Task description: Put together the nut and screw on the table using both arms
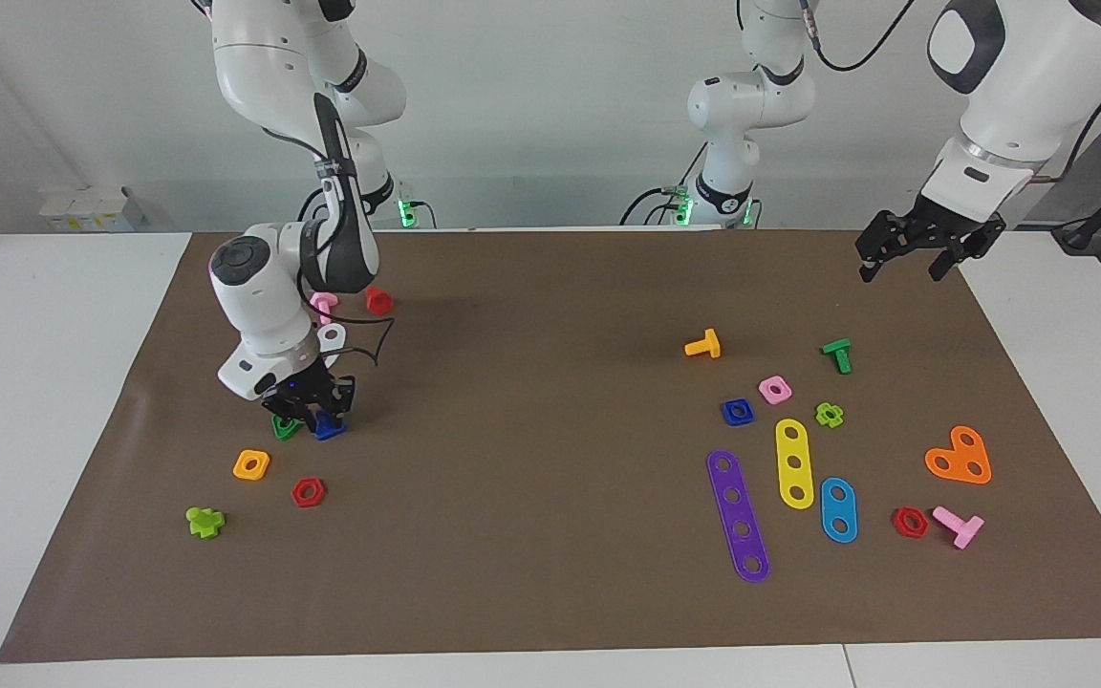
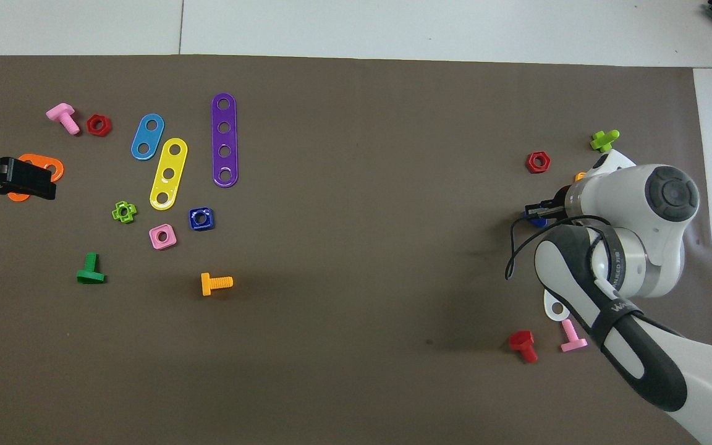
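Table (image 1: 53,401) first: white, with a big brown mat (image 1: 550,287) carrying two scatters of toy parts, one at each arm's end. The right arm (image 1: 264,287) is bent low over its own scatter, and the right tool (image 1: 313,413) sits down on the mat around the screw (image 1: 329,428), a blue piece beside a green nut (image 1: 283,427). Its fingers straddle the blue piece, but whether they grip it yet I cannot tell. The left arm (image 1: 1000,86) waits, the left tool (image 1: 923,250) spread wide, up over the mat's edge above an orange heart plate (image 1: 960,457). The nut (image 1: 737,412) lies at the left arm's end, just beside a pink nut (image 1: 775,389) and near a yellow strip (image 1: 794,463).

To do this step well, the right tool should pinch the screw by its flat head, leaving the stem free, without catching the green nut. A straight lift would then keep the stem pointing where the nut's hole can meet it.
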Controlling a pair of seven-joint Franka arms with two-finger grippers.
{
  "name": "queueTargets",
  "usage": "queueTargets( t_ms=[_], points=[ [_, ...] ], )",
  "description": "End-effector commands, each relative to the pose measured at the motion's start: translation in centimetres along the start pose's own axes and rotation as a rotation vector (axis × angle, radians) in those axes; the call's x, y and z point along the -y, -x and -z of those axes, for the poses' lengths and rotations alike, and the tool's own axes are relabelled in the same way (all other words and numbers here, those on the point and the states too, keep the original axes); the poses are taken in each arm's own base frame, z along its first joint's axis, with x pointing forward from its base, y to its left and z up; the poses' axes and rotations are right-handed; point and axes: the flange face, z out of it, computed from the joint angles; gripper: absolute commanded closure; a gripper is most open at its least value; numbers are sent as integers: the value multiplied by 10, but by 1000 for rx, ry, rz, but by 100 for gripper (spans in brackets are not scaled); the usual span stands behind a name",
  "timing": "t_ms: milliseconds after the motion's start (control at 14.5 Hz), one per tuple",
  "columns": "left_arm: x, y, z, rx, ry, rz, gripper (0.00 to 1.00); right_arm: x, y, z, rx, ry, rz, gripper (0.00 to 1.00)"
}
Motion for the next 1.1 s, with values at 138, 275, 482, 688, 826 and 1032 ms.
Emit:
queueTargets(
  t_ms=[138, 275, 482, 688, 826, 1032],
  points=[
    [2, 11, 1, 7, -17, -6, 0, -1, 7, 2, -23, -19, 15, 77],
    [2, 11, 2, 5, -17, -6, 0, -1, 8, 2, -21, -19, 14, 82],
    [2, 11, 2, 5, -17, -4, 0, -1, 8, 2, -21, -19, 14, 82],
    [2, 11, 1, 7, -17, -4, 0, 0, 9, 0, -18, -19, 16, 100],
    [1, 11, 1, 7, -17, -7, 0, 1, 4, 4, -18, -21, -5, 100],
    [1, 11, 1, 7, -17, -4, 0, 13, -19, 38, -33, -36, -71, 100]
  ],
)
